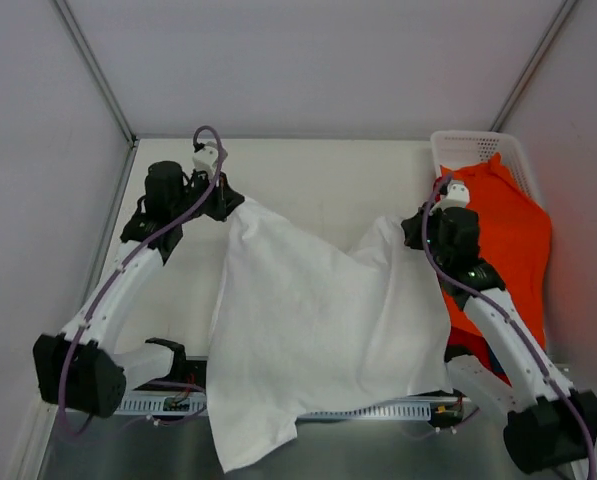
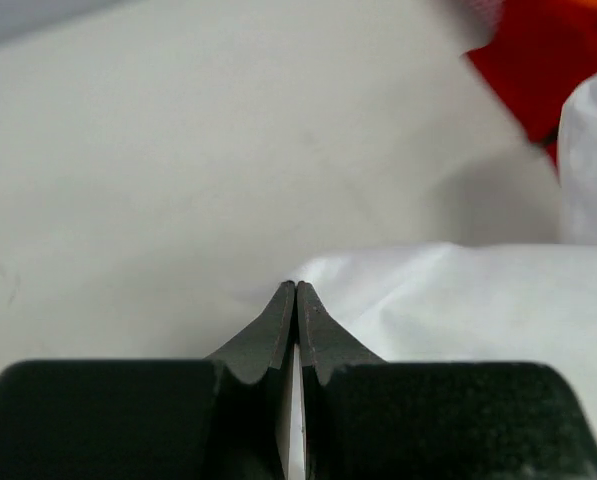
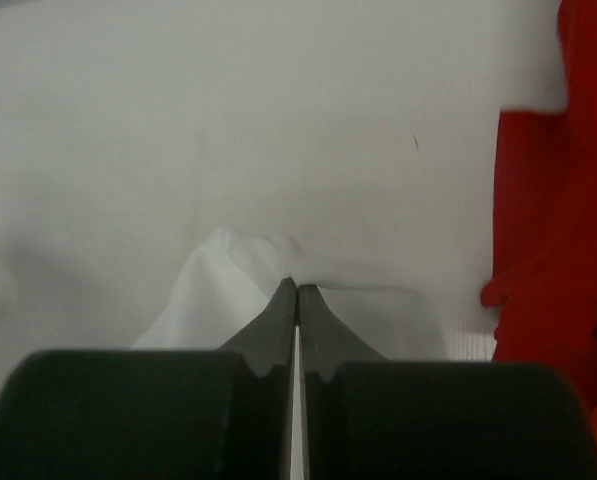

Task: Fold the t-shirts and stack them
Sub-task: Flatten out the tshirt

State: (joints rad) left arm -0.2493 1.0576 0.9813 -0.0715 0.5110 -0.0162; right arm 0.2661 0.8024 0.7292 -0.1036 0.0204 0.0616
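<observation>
Where the tabletop (image 1: 318, 175) ends nearest the arm bases, we see the white t-shirt (image 1: 318, 320) spilling over that edge, and from there it stretches back, sagging in the middle, to its two far corners. We find the left claw (image 1: 234, 200) pinched fully closed on the left corner and the right claw (image 1: 408, 228) pinched closed on the right one. Beyond the right claw, the orange t-shirt (image 1: 513, 235) drapes out of the white mesh basket (image 1: 468, 150) at the far right, with the red t-shirt (image 3: 533, 200) close by it.
</observation>
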